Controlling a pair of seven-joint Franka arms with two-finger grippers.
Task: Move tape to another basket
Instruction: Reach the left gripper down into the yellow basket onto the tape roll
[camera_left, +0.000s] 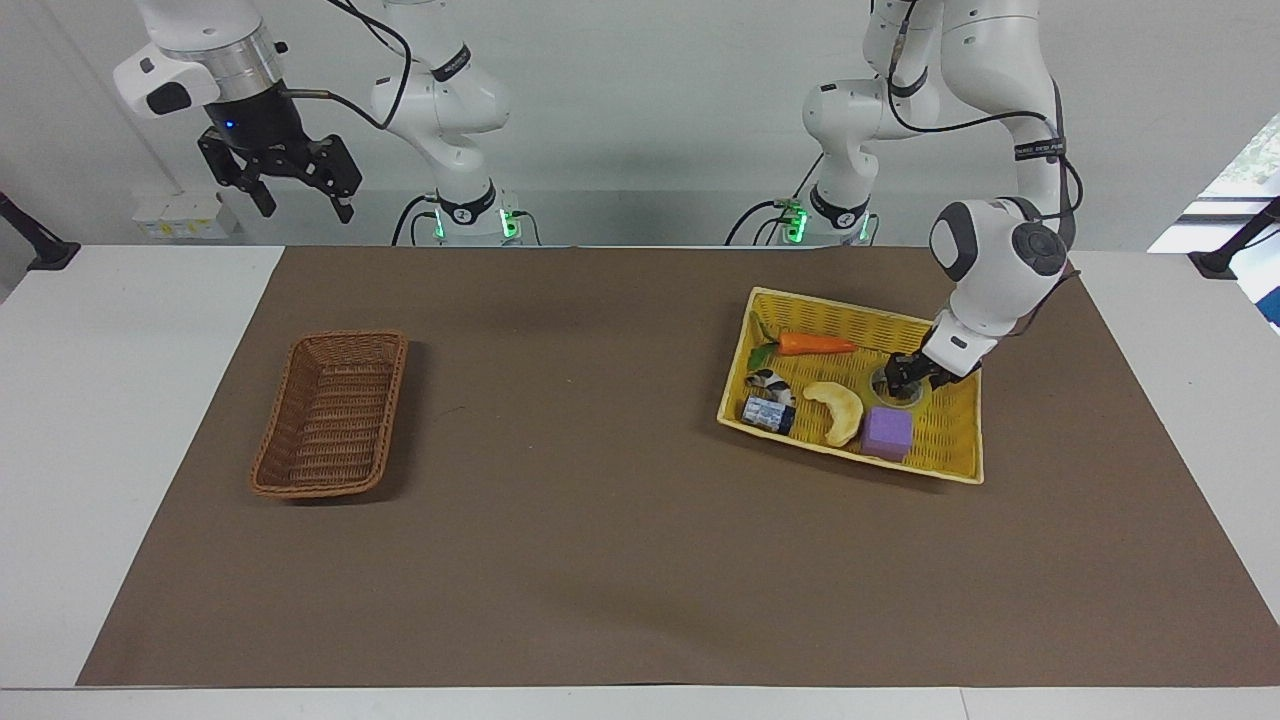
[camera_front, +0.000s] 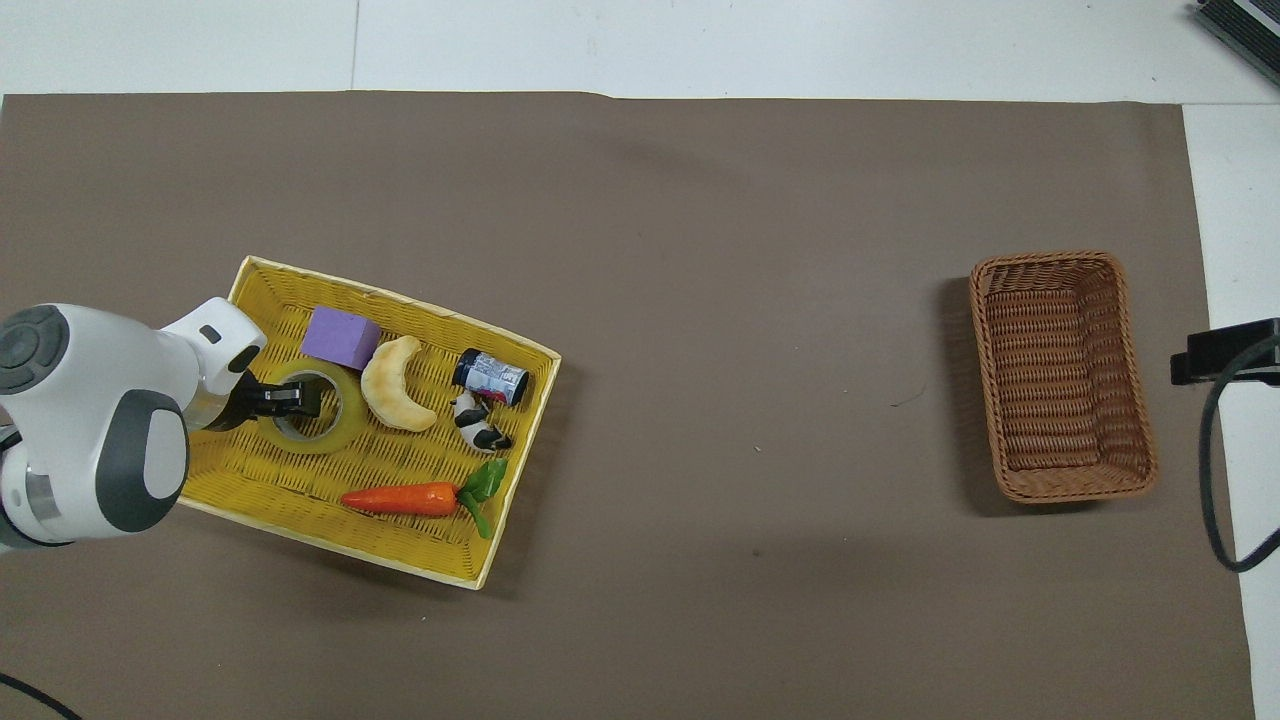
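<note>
The tape (camera_front: 336, 426), a translucent yellow roll, lies flat in the yellow basket (camera_front: 262, 482) next to the purple block. My left gripper (camera_front: 287, 398) is down at the roll, reaching over its rim into the hole. The tape (camera_left: 893, 398) is mostly covered by my left gripper (camera_left: 906, 380) in the facing view. The brown wicker basket (camera_left: 332, 413) (camera_front: 1062, 375) stands empty at the right arm's end of the table. My right gripper (camera_left: 298, 197) hangs open high above the table's edge, holding nothing, and that arm waits.
Also in the yellow basket (camera_left: 850, 306) lie an orange carrot (camera_left: 815, 343), a pale banana-like piece (camera_left: 838, 409), a purple block (camera_left: 888, 432), a small can (camera_left: 768, 411) and a black-and-white toy (camera_left: 770, 380). A brown mat covers the table between the two baskets.
</note>
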